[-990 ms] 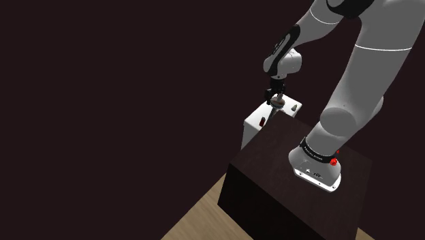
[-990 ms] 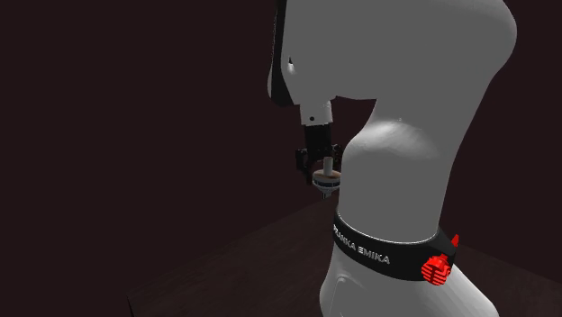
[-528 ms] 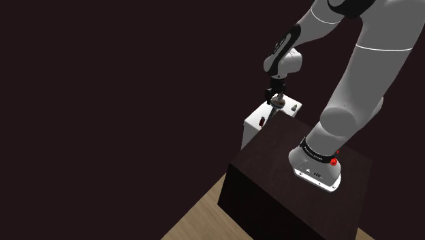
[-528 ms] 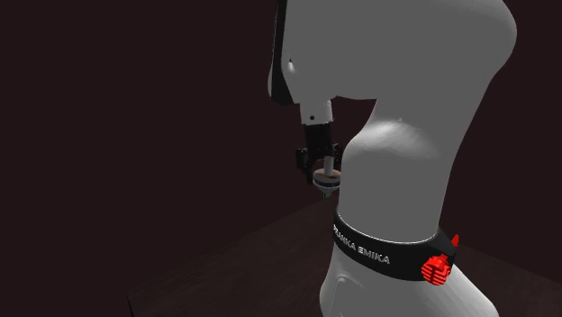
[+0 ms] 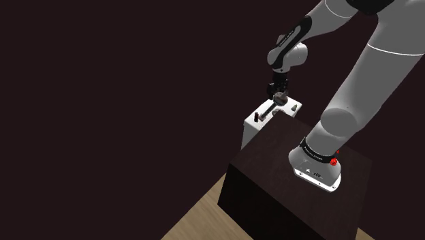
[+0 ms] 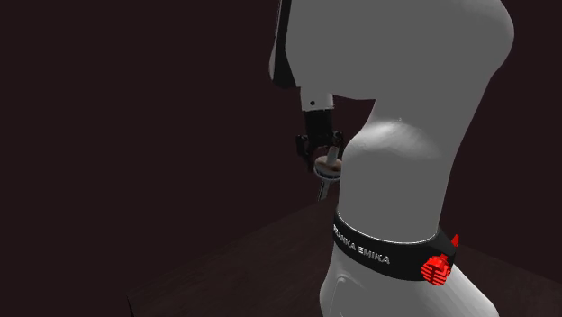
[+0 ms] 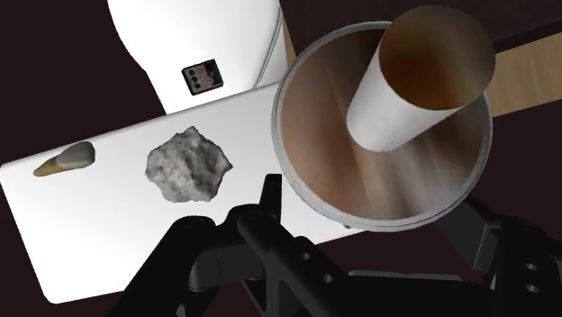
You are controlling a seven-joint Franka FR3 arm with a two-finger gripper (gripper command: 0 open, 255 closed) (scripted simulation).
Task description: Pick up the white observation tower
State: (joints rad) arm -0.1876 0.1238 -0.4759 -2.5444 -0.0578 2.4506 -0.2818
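The observation tower (image 7: pixel 387 135) is a white cylinder with a brown top, rising from a wide round disc with a pale rim. My gripper (image 7: pixel 374 225) is shut on it, one black finger (image 7: pixel 270 205) against the disc's edge. In the shoulder view the gripper (image 5: pixel 276 91) holds the tower (image 5: pixel 278 100) in the air above the small white table (image 5: pixel 255 131). In the second exterior view the tower (image 6: pixel 326 171) hangs tilted under the gripper (image 6: pixel 321 151), beside the arm's white base.
On the white table (image 7: pixel 108 243) lie a grey rock (image 7: pixel 187 164) and a small pale greenish piece (image 7: pixel 67 158). A small dark box (image 7: pixel 200 77) sits on a white rounded shape behind it. The dark stand (image 5: pixel 272 184) adjoins the table; wooden floor (image 5: pixel 197 218) lies below.
The gripper has risen with the tower in it, lifting it higher above the white table. The tower now hangs more tilted.
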